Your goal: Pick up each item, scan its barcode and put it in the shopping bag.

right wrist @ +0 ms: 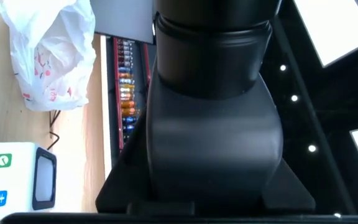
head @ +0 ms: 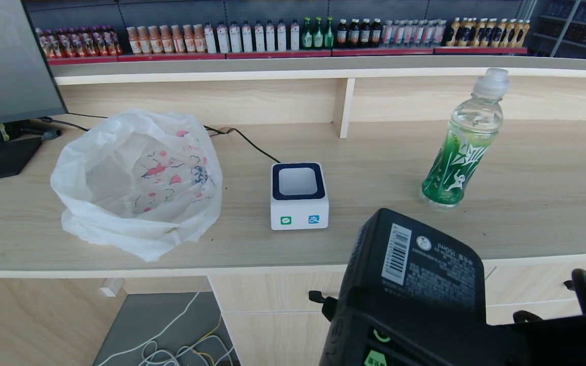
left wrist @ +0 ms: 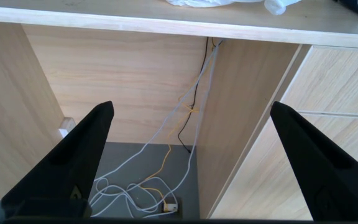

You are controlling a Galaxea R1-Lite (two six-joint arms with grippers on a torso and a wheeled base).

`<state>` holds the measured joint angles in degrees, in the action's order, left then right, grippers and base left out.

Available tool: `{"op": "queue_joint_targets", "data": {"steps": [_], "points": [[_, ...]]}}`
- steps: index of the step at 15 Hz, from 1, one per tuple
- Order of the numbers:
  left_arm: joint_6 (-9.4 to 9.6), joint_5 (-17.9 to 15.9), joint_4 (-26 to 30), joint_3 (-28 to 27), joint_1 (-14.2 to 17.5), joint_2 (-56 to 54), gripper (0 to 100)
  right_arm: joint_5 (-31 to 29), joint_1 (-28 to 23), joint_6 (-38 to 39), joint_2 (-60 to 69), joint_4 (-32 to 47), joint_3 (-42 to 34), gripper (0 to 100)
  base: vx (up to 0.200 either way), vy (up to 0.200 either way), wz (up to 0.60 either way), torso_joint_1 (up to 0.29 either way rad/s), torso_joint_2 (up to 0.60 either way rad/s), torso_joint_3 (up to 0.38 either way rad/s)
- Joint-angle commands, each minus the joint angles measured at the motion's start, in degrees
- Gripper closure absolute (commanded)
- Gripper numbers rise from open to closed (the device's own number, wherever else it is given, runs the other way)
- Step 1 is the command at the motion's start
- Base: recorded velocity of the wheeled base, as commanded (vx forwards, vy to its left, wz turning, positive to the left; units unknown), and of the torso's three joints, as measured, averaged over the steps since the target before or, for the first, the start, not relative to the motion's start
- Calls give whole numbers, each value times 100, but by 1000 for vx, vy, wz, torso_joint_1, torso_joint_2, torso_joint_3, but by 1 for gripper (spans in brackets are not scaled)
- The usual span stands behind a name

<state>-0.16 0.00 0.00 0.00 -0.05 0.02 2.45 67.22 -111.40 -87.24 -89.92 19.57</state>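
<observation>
While the shopping bag is sitting open-mouthed on the table beside the scanner, the right claw is gripping a black bottle, barcode upward, before the table's front edge; the left claw is hanging spread open below the table's top.

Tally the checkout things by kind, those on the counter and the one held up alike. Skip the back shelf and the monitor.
shopping bag: 1
barcode scanner: 1
green bottle: 1
black container, held off the counter: 1
Total: 4
</observation>
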Motion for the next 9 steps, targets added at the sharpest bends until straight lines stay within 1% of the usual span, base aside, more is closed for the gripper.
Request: {"op": "queue_joint_targets", "data": {"steps": [1, 4, 9], "points": [[-2, 0, 0, 0, 5, -2, 0, 1, 19, -189, 14, -8, 100, 100, 0, 0, 0, 0, 0, 0], [-2, 0, 0, 0, 5, -2, 0, 1, 19, -242, -4, -8, 214, 100, 0, 0, 0, 0, 0, 0], [-2, 0, 0, 0, -4, -2, 0, 1, 46, -242, 22, -8, 162, 100, 0, 0, 0, 0, 0, 0]]}}
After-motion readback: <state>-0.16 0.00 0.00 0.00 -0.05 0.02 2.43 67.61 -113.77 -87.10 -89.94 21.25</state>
